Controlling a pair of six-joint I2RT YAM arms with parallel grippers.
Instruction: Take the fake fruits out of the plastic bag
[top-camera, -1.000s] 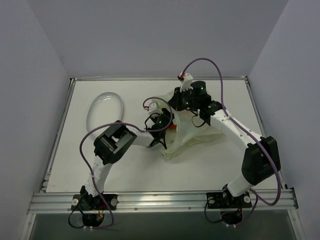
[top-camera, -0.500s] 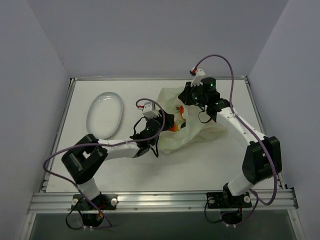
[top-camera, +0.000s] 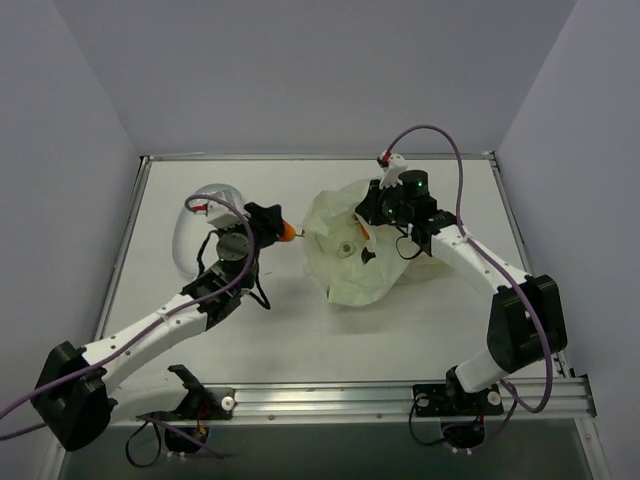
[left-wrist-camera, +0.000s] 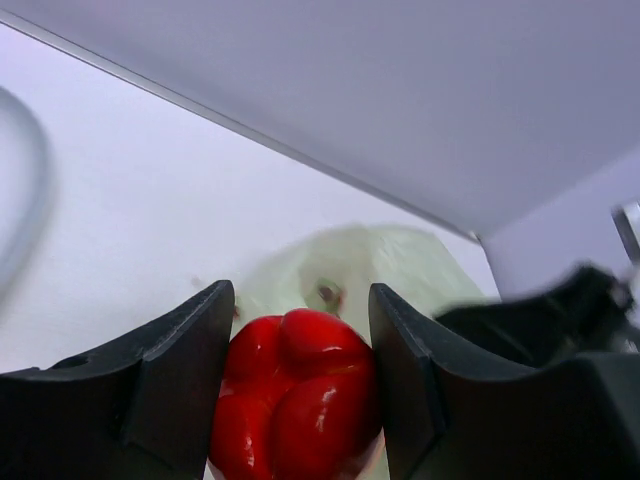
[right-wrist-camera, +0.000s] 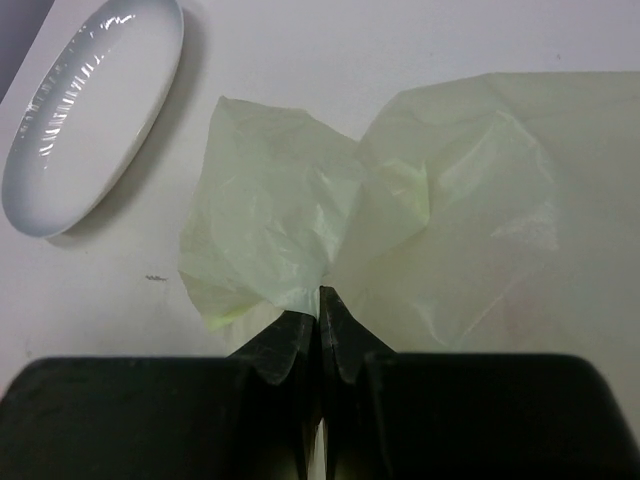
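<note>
Glossy red lobed fake fruit (left-wrist-camera: 295, 400) clamped in left hand (left-wrist-camera: 300, 335), right hand (right-wrist-camera: 321, 312) pinching pale green plastic bag (right-wrist-camera: 440, 200)

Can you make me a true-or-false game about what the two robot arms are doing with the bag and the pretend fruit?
1. The left gripper is holding a red fruit. True.
2. The red fruit is inside the bag. False: it is outside, held in the air between the bag and the white dish.
3. The right gripper is pinching the bag. True: its fingers are shut on a fold of the plastic.
4. The white dish has fruit in it. False: in the right wrist view, no fruit shows in the dish.
5. The left gripper is wide open with nothing in it. False: its fingers are closed on the red fruit.
</note>
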